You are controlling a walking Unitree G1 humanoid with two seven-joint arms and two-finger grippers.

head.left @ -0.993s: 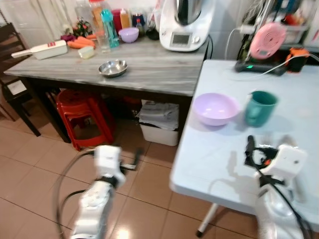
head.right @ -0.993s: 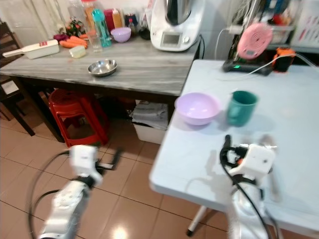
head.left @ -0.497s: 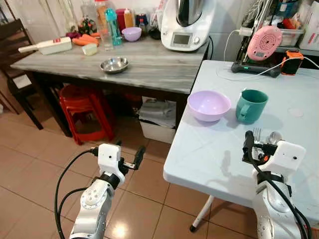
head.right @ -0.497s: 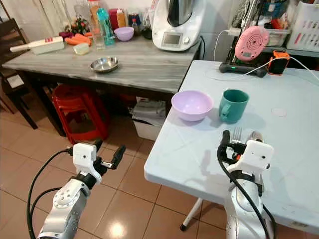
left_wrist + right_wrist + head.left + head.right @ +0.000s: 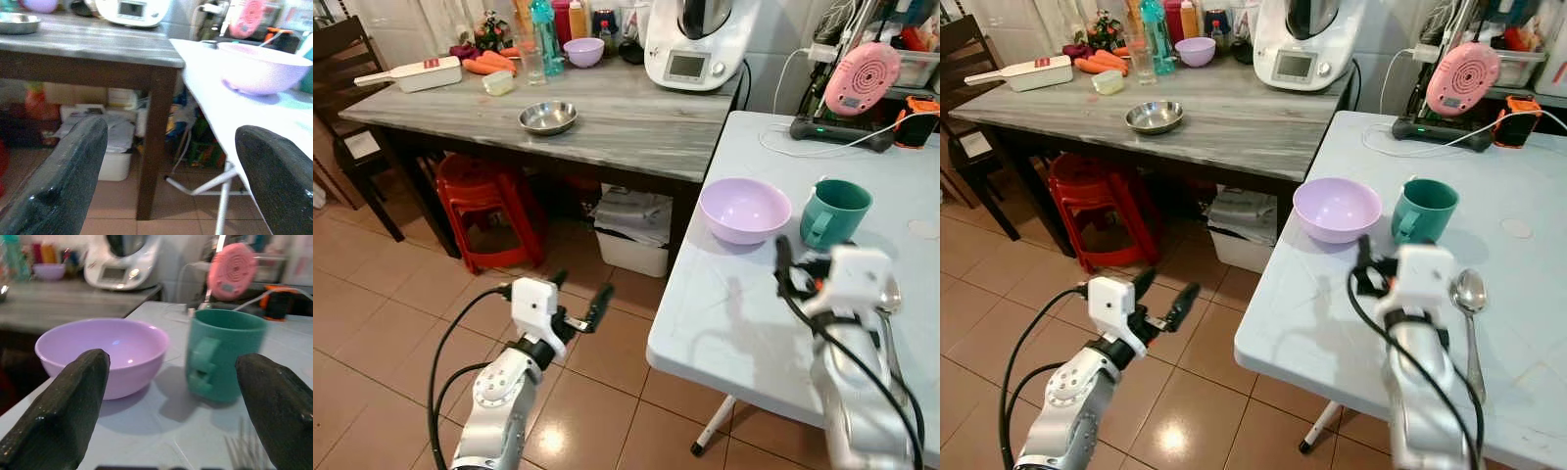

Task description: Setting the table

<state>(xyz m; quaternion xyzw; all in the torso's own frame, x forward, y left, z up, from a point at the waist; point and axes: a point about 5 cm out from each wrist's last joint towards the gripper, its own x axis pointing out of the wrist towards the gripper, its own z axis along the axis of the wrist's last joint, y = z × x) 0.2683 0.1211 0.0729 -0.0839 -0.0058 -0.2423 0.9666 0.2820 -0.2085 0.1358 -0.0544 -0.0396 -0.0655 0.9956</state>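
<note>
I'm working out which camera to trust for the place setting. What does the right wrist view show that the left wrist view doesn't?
Right wrist view alone: the green mug seen whole with its handle, beside the bowl, fork tines on the white table, and the right gripper, open, aimed at bowl and mug. Left wrist view alone: the steel bowl on the grey counter, the bin beneath it, the tiled floor, and the left gripper, open, off the table's edge. Both: the purple bowl, the kitchen machine and the pink fan.
</note>
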